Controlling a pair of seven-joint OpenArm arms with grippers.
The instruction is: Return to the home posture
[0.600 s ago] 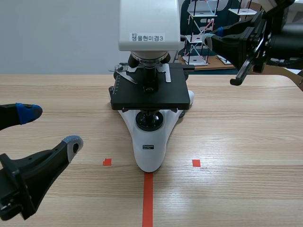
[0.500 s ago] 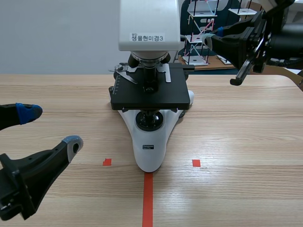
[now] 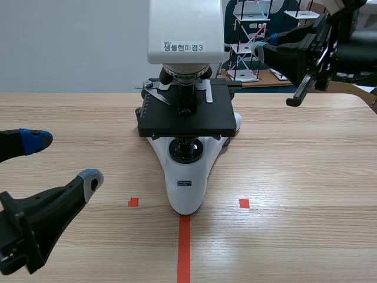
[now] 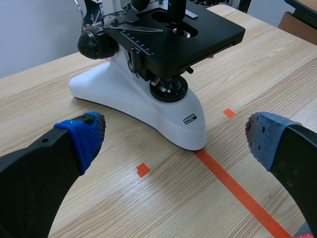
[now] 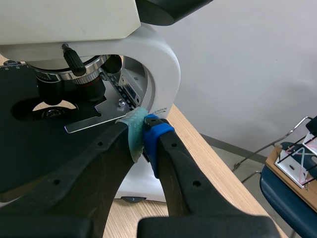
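Note:
A white and black microscope (image 3: 187, 112) stands at the middle of the wooden table (image 3: 294, 165). My left gripper (image 3: 62, 159) is low at the near left, open, with nothing between its blue and grey pads; in the left wrist view the left gripper (image 4: 173, 139) frames the microscope (image 4: 148, 74) base ahead of it. My right gripper (image 3: 259, 50) is raised at the far right, beside the microscope's arm and above the stage. In the right wrist view the right gripper (image 5: 143, 136) is shut, pads pressed together on nothing, close to the microscope (image 5: 99, 59) stage.
An orange-red tape line (image 3: 184, 247) runs from the microscope's base to the near edge, with small tape squares (image 3: 133, 202) on either side. Behind the table stand a white wire rack (image 3: 246, 41) and a wooden desk. A chair (image 5: 290, 193) shows beyond the table's edge.

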